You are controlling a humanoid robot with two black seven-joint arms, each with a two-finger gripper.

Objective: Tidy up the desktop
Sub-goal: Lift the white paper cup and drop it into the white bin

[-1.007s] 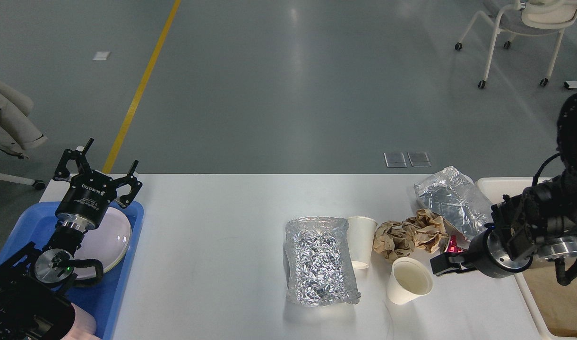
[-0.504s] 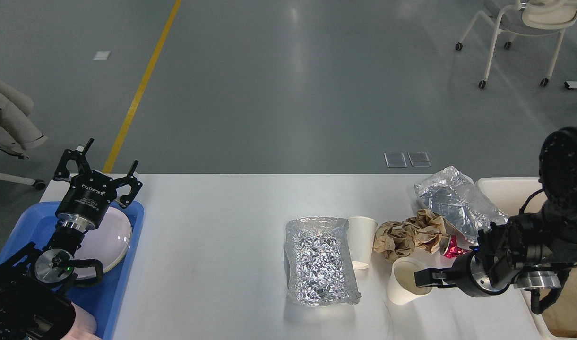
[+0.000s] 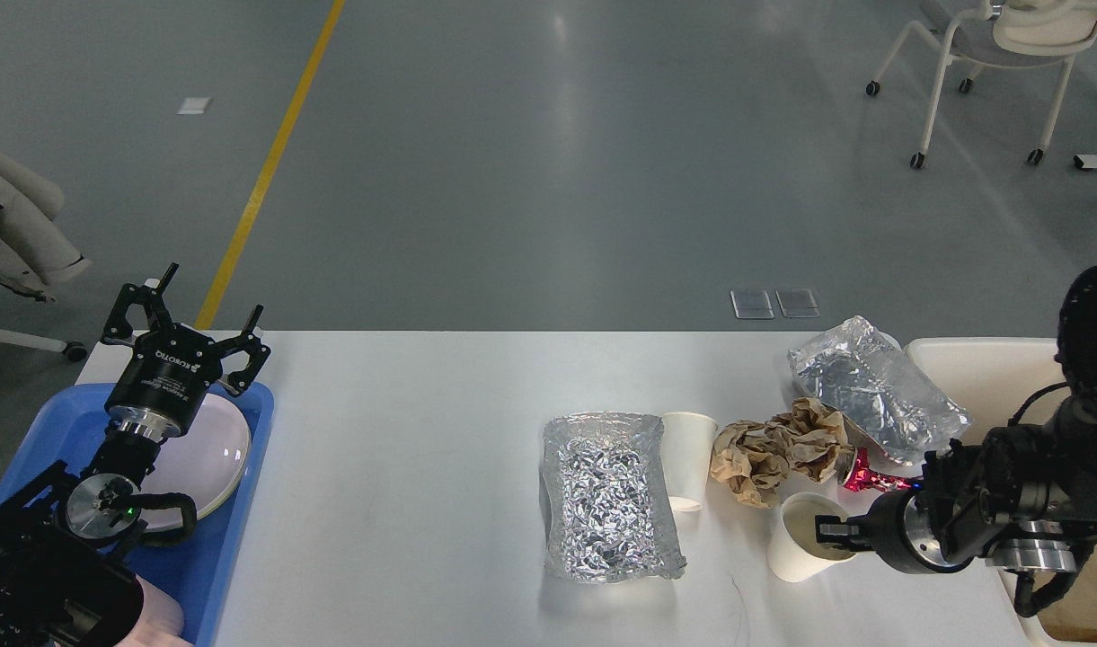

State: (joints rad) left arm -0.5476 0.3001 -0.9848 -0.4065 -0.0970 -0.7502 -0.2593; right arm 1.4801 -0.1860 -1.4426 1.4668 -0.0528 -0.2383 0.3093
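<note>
Starting on the left: the left gripper [image 3: 181,317] hasn't budged over the last second, it hangs with its fingers spread wide above the blue tray [image 3: 234,539] and the white plate [image 3: 211,454] sitting in it. Nothing held there.

Middle of the counter [image 3: 404,467], the white desktop that fills most of the view, has the flat foil sheet [image 3: 606,494], a tipped paper cup [image 3: 688,458] just beside it, then the crumpled brown paper [image 3: 777,449] and a second foil wad [image 3: 871,391] further back. None of that has moved.

The action is on the right. The right gripper [image 3: 827,532] has dropped lower and hooked a finger inside the mouth of the standing paper cup [image 3: 804,537]. That cup has slid toward the right and a bit nearer the front edge compared with a second ago, so I reckon it's pinched by the rim, though the fingers are too dark to be sure.

My guess is it's headed for the cream bin [image 3: 988,377] at the far right. Plenty of litter left, so tidying is early days.
</note>
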